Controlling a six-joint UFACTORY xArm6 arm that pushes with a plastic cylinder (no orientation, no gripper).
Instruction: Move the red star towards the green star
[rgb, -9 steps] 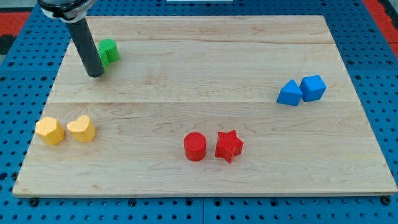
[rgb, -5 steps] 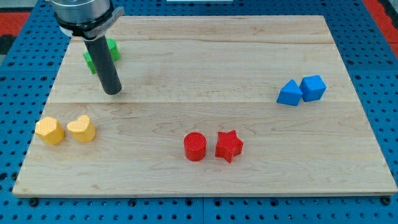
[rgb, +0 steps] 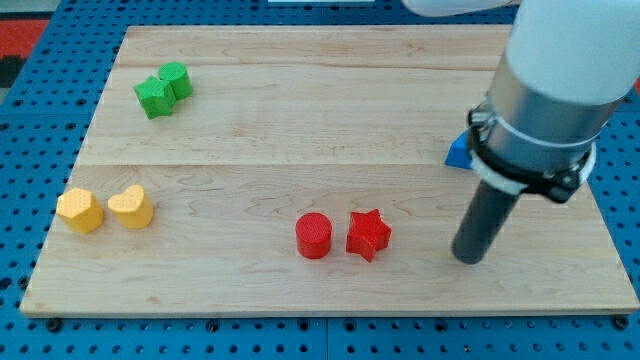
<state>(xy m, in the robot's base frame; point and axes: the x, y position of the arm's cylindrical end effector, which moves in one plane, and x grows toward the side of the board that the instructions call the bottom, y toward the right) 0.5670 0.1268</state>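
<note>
- Pale wooden board (rgb: 330, 110), camera view: a light plank table top lies on a blue pegboard (rgb: 30, 190), with small coloured blocks scattered across it.
- The red star (rgb: 368, 235) sits near the view's bottom, slightly right of centre, with a red cylinder (rgb: 313, 236) just beside it on the view's left; the two are close but a thin gap shows between them.
- The green star (rgb: 154, 97) lies far off at the view's upper left, touching a second green block (rgb: 176, 79) whose shape is hard to make out.
- Two yellow blocks rest at the view's left edge: a yellow hexagon-like block (rgb: 79, 211) and a yellow heart (rgb: 131, 207), side by side.
- My tip (rgb: 467, 258) stands on the board to the view's right of the red star, near it but clearly apart, touching no block; the rod holds nothing.
- The arm's grey body hides most of the view's right; only a corner of a blue block (rgb: 458, 153) shows behind it.
</note>
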